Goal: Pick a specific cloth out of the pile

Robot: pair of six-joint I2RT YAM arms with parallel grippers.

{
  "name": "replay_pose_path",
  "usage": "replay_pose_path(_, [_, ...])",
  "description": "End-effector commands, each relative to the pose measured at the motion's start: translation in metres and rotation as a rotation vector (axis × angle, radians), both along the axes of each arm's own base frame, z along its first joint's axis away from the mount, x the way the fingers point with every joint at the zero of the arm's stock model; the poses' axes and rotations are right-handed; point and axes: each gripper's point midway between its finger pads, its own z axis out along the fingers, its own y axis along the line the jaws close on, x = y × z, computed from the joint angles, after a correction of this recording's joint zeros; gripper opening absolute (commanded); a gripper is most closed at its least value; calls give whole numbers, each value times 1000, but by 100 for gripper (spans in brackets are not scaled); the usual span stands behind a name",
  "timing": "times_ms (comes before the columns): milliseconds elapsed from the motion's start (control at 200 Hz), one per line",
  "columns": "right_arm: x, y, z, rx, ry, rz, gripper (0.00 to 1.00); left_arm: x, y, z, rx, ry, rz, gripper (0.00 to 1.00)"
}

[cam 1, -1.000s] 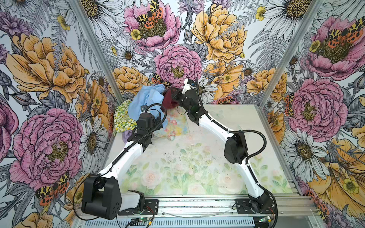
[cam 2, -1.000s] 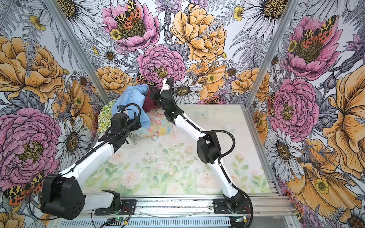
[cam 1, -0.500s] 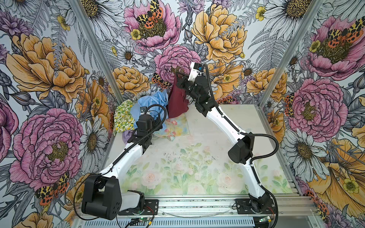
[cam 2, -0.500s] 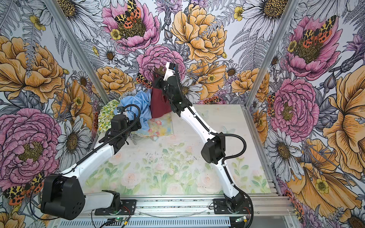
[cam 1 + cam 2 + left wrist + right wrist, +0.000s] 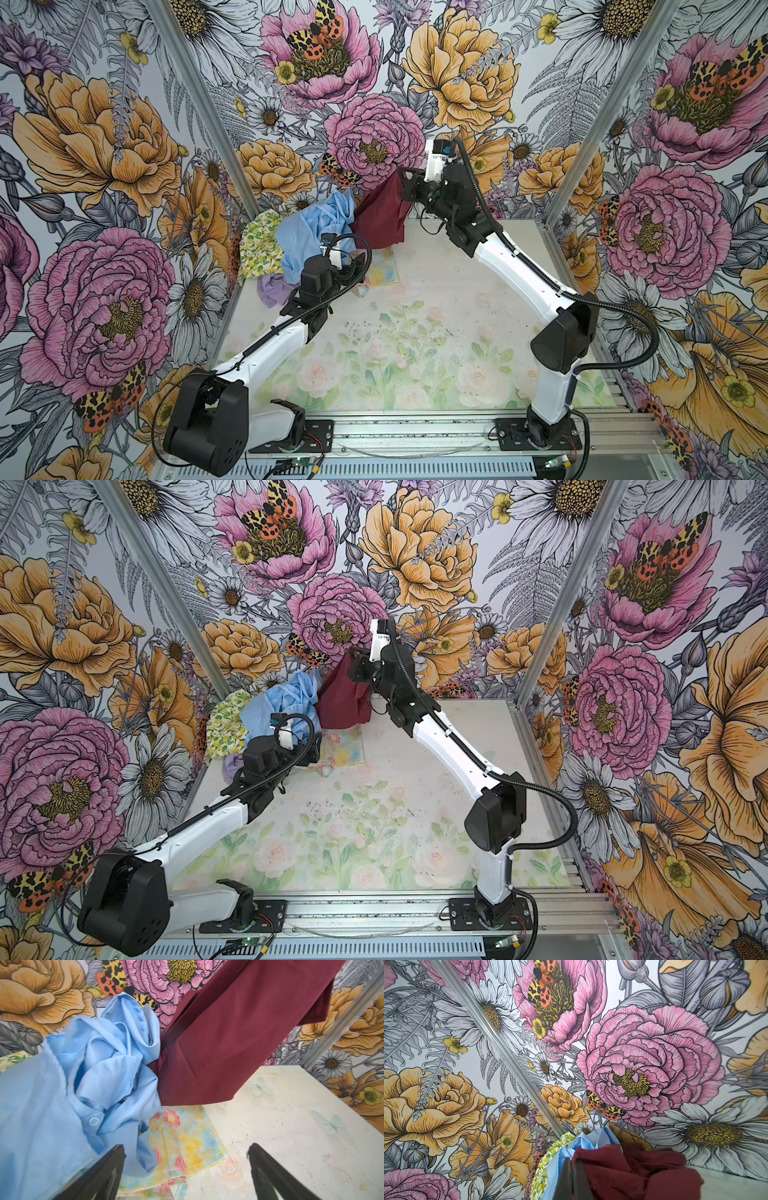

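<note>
My right hand [image 5: 404, 183] is clamped shut on the top of the maroon cloth [image 5: 380, 222]. The cloth hangs from it near the middle of the desk's [image 5: 457, 299] far edge, its side touching the light blue garment [image 5: 309, 232] on the pile [image 5: 257, 245]. My left hand [image 5: 186, 1150] hovers spread wide and empty above the pastel floral cloth [image 5: 187, 1142].

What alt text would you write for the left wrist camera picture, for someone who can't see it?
A dark maroon cloth hangs down from above, beside a crumpled light blue garment. A pastel floral cloth lies on the pale table below them, and two black fingers stand wide apart, empty, nearest the camera.
</note>
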Motion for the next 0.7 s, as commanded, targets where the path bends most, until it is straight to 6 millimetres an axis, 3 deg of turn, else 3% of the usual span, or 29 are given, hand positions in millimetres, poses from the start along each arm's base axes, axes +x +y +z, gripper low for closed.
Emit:
replay_pose_path(0, [-24, -8, 32, 13, -85, 33, 0, 7, -37, 21, -44, -97, -129, 95])
replay_pose_path(145, [-28, -9, 23, 25, -57, 51, 0, 22, -91, 29, 58, -173, -217, 98])
replay_pose_path(335, [-33, -21, 24, 69, -32, 60, 0, 85, -127, 24, 96, -214, -199, 98])
replay_pose_path(355, [-33, -24, 24, 75, -30, 59, 0, 91, -129, 24, 99, -222, -196, 93])
replay_pose_path(385, [-33, -29, 25, 85, -27, 56, 0, 98, -130, 33, 94, -241, -179, 76])
replay_pose_path(395, [-31, -30, 22, 84, -23, 52, 0, 103, -132, 21, 102, -220, -175, 72])
replay_pose_path(510, [-27, -55, 19, 93, -18, 8, 0, 114, -132, 30, 53, -224, -199, 0])
replay_pose_path(650, [-22, -79, 7, 99, -9, -35, 0, 111, -122, 42, 4, -217, -227, 0])
replay_pose_path(660, [-22, -80, 7, 102, -9, -36, 0, 107, -120, 56, -7, -237, -230, 0])
replay_pose_path(695, [-21, -85, 1, 104, -6, -42, 0, 105, -117, 66, -18, -233, -227, 0])
